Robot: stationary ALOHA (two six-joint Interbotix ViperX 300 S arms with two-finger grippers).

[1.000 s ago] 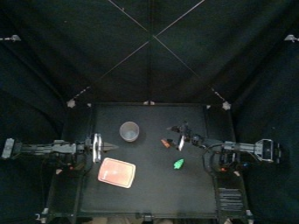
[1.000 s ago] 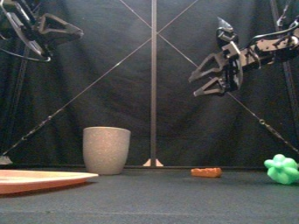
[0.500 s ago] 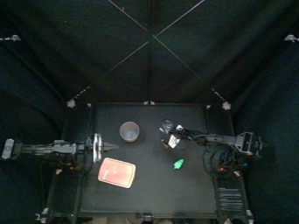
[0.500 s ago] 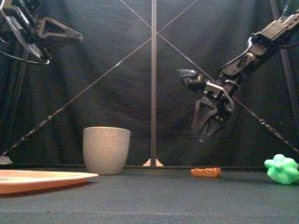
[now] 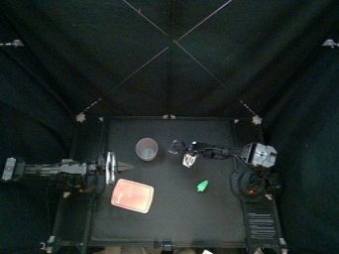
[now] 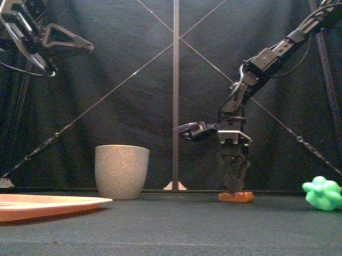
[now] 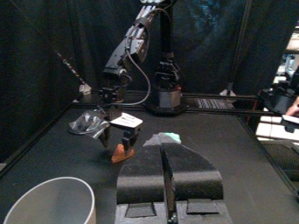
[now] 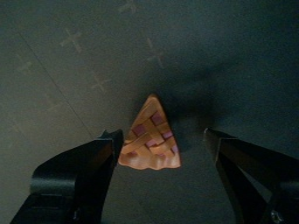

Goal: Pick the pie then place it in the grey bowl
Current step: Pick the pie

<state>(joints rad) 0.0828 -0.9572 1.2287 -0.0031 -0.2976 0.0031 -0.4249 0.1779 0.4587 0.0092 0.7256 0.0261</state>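
The pie is a small orange-brown wedge with a lattice top, lying flat on the black table. In the front view the pie sits right of centre. My right gripper points straight down just above it. In the right wrist view the right gripper is open, one jaw on each side of the wedge, not touching it. The tall grey speckled cup stands upright to the pie's left, also seen from above. My left gripper rests shut and raised at the table's left side.
A flat pink tray lies at the front left. A green toy sits in front of the pie, at the far right in the front view.
The right arm has swung left and come down from high above the table to just over the pie. The left arm has not moved.
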